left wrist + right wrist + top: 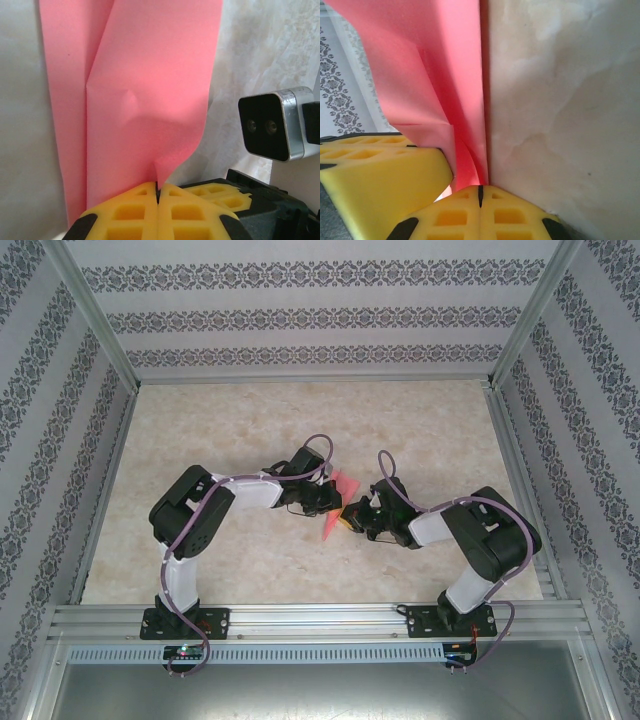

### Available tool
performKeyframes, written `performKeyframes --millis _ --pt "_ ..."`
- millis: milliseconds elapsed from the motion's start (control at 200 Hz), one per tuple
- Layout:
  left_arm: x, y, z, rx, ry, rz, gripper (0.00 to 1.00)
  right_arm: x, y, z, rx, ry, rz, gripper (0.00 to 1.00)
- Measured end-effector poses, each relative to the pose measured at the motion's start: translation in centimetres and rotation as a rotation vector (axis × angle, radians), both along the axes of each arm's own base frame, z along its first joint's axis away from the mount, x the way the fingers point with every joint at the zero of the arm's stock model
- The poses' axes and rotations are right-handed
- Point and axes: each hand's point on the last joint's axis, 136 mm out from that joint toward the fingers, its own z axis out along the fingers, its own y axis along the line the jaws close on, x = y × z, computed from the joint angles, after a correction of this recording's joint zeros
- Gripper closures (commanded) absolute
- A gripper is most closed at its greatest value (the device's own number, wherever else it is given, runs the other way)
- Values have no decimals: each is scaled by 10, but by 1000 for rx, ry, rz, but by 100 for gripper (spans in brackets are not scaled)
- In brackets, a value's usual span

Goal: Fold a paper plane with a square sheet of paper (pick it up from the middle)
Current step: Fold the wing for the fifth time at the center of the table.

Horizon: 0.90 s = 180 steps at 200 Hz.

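The pink-red sheet of paper is folded into a narrow shape of long creased layers, with a point towards the near side. It hangs between my two grippers over the middle of the table. My left gripper comes from the left, shut on it. In the left wrist view, a curled flap of the paper runs into the seam of my left gripper. My right gripper comes from the right. In its wrist view, a fold of the paper ends at the closed tips of my right gripper.
The marbled tabletop lies below, with patterned walls and metal frame posts on three sides. The right wrist camera sits close beside the paper. A left gripper finger crowds the right wrist view.
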Motion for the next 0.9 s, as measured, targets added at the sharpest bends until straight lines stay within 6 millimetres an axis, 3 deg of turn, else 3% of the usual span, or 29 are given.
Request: performKeyframes --millis 260,545,899 --pt "4 0 -5 2 3 8 100 1 0 1 24 -6 -6 100" --pt "4 1 -10 12 1 0 98 4 -10 8 -21 -46 -9 93" --pt "4 0 -9 8 -7 -9 91 42 -38 37 -66 -142 -50 78"
